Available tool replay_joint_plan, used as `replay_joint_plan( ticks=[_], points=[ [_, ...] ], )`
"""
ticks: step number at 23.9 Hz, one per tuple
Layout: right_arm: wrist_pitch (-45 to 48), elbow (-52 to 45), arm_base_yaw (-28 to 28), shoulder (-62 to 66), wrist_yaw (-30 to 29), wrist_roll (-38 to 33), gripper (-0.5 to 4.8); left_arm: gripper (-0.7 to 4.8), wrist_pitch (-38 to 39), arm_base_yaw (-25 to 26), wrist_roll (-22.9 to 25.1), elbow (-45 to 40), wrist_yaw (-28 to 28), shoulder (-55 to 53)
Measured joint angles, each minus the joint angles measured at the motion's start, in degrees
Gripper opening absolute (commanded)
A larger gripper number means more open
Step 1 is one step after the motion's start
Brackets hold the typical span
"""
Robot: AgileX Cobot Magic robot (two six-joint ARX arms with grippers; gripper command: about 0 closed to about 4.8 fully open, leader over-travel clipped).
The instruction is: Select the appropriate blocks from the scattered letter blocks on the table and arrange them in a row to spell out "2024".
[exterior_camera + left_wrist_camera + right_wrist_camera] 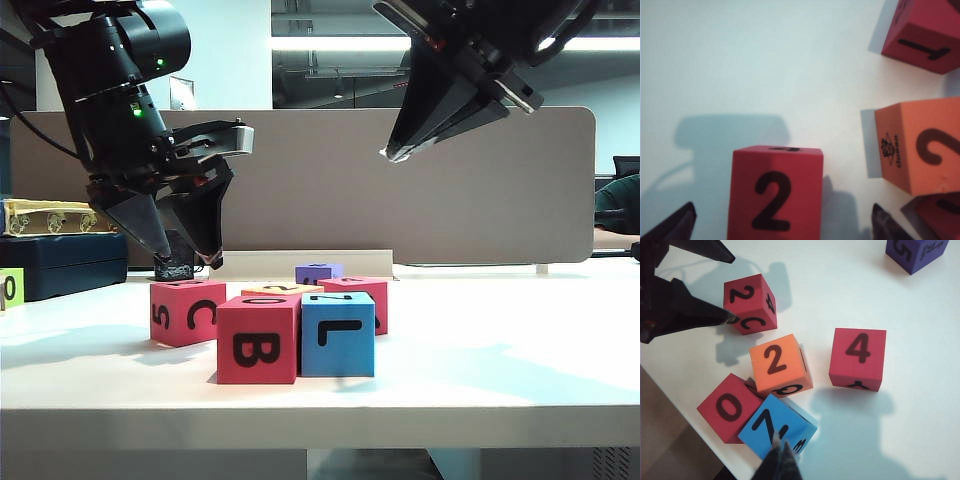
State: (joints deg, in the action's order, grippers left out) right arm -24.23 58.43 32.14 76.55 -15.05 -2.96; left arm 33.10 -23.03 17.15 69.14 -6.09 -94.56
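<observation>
A red block showing 2 on top, with 5 and C on its sides, sits on the white table at the left of the cluster. My left gripper hangs open just above it, one finger on each side with gaps. Close by are an orange block showing 2, a red block showing 4 and a red block showing 0, with B on its front. My right gripper is shut and empty, high above the cluster.
A blue block marked L stands beside the B block. A purple block lies farther back. A brown divider panel walls off the rear. A dark box and a yellow-green cube sit at far left.
</observation>
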Motion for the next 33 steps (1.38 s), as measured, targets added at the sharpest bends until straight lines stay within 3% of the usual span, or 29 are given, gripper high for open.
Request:
replay_joint_plan(
  ticks=[10,12,15,17,25,29,33],
  points=[
    [-0.02,0.00,-0.02,0.00,0.02,0.00,-0.03,4.75,-1.38,1.38,0.07,0.02,-0.15,-4.79],
    [0.02,0.00,0.00,0.00,0.00,0.00,-0.03,3.98,-2.10,1.40,0.00,0.02,-0.22,-5.31],
    [0.42,0.00,-0.02,0.00,0.00,0.00,-0.03,3.90,-2.43,1.42,-0.26,0.02,-0.35,-6.71],
    [0.44,0.00,0.00,0.00,0.02,0.00,-0.03,3.38,-2.51,1.42,-0.96,0.02,-0.35,-8.09],
    [0.46,0.00,0.00,0.00,0.00,0.00,-0.03,3.30,-7.30,1.42,-7.06,0.02,-0.35,-8.74],
    [0.44,0.00,-0.02,0.00,0.00,0.00,-0.03,2.65,-8.11,1.42,-9.33,0.02,-0.33,-8.74],
    [0.46,0.00,-0.02,0.00,0.00,0.00,-0.03,2.62,-8.33,1.40,-10.60,0.02,-0.15,-8.70]
  ],
)
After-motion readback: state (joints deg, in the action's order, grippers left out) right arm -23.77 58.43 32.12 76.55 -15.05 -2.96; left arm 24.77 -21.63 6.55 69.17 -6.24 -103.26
